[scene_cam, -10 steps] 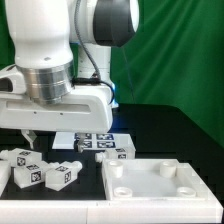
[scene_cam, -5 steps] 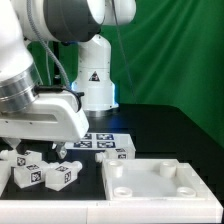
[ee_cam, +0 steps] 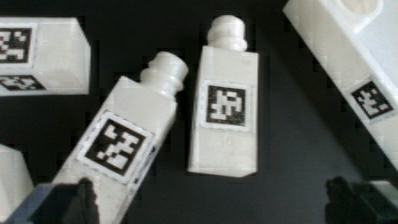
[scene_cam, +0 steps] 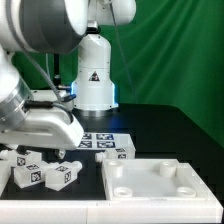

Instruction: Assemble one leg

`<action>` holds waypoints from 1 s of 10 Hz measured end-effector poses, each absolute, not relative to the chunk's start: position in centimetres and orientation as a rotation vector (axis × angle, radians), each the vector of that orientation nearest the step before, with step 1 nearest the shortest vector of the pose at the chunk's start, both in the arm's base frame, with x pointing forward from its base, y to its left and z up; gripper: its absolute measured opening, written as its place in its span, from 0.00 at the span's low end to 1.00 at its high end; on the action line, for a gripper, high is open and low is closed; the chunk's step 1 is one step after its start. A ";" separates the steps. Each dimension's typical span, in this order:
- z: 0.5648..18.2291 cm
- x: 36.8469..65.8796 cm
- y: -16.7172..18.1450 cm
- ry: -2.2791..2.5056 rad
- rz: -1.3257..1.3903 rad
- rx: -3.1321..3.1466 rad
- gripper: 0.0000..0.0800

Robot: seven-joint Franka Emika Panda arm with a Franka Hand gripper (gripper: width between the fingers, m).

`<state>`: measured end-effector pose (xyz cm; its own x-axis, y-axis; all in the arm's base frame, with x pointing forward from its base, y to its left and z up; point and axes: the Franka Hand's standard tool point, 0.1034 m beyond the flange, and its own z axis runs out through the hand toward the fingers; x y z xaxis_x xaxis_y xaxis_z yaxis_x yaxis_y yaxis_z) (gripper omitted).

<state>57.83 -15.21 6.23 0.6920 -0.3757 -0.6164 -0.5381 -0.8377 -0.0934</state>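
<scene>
Several white legs with tag markers lie on the black table. In the wrist view, one leg lies straight with its round peg away from the fingers. A second leg lies tilted beside it, nearly touching. My gripper is open and empty; one dark fingertip overlaps the tilted leg's end, and the straight leg lies just ahead of the gap. In the exterior view the gripper hangs low over three legs at the left. Another leg lies further right.
The large white rimmed panel with round corner sockets lies at the exterior view's front right. The marker board lies behind the legs. More white parts show at the wrist view's edges. The arm's base stands behind.
The arm has swung toward the exterior view's left and come lower over the group of legs. The legs and the panel have not moved.
</scene>
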 end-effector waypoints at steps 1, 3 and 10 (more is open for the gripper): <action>6.2 58.7 -15.4 0.762 0.874 -2.635 0.81; 5.5 59.6 -14.9 0.845 0.889 -2.622 0.81; 3.7 61.0 -10.6 0.912 0.878 -2.635 0.81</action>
<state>60.96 -10.59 3.72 0.6292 -0.4907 -0.6028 -0.6208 -0.7839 -0.0099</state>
